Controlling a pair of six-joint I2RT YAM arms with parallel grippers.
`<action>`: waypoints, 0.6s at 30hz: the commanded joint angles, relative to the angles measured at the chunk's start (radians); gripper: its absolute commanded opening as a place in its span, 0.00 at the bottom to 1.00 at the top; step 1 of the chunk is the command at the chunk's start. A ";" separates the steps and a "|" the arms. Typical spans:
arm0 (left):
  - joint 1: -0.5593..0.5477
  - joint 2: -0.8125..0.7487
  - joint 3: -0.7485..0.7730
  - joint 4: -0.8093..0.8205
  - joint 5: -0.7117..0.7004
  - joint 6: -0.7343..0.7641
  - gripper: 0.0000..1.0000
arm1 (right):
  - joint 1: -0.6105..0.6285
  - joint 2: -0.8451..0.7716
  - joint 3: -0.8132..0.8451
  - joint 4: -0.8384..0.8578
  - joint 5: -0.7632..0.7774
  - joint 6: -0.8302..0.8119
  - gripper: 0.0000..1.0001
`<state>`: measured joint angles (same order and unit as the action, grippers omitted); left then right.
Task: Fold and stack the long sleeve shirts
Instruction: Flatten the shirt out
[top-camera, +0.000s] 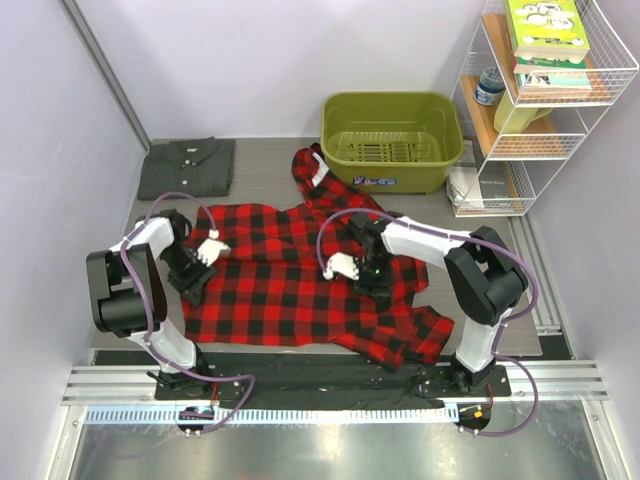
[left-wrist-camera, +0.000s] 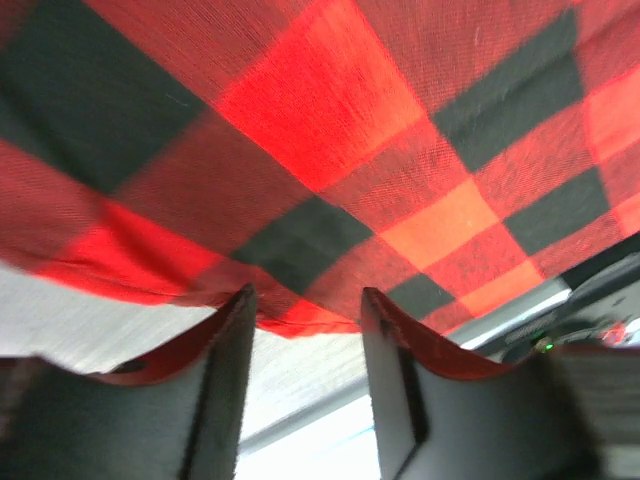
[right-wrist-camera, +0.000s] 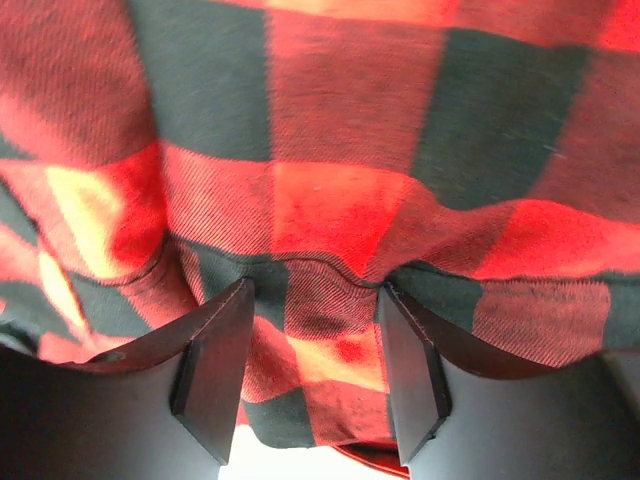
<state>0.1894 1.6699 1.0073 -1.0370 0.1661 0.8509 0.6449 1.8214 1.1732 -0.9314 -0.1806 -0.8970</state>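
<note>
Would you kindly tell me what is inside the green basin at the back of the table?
Inside the green basin only its own slotted floor shows, with no object on it. The strip of floor just behind its near wall is hidden.

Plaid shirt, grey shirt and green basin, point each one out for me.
plaid shirt (top-camera: 270, 290), top view, middle of its body.
grey shirt (top-camera: 187, 167), top view, centre of the folded front.
green basin (top-camera: 430, 172), top view, its front wall.

Left pincer (left-wrist-camera: 305, 300) and right pincer (right-wrist-camera: 315, 290) point down, jaws parted.
</note>
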 joint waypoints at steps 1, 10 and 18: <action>0.008 -0.076 -0.105 -0.069 -0.121 0.106 0.43 | 0.064 -0.034 -0.067 -0.101 -0.080 0.006 0.59; 0.077 -0.135 -0.031 -0.225 -0.061 0.166 0.38 | -0.023 -0.094 0.093 -0.250 -0.219 0.035 0.61; 0.019 0.056 0.274 -0.149 0.151 -0.055 0.42 | -0.206 0.091 0.376 -0.153 -0.177 0.174 0.52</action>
<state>0.2413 1.6382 1.2541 -1.2156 0.2131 0.9012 0.4664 1.8362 1.4933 -1.1320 -0.3851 -0.8024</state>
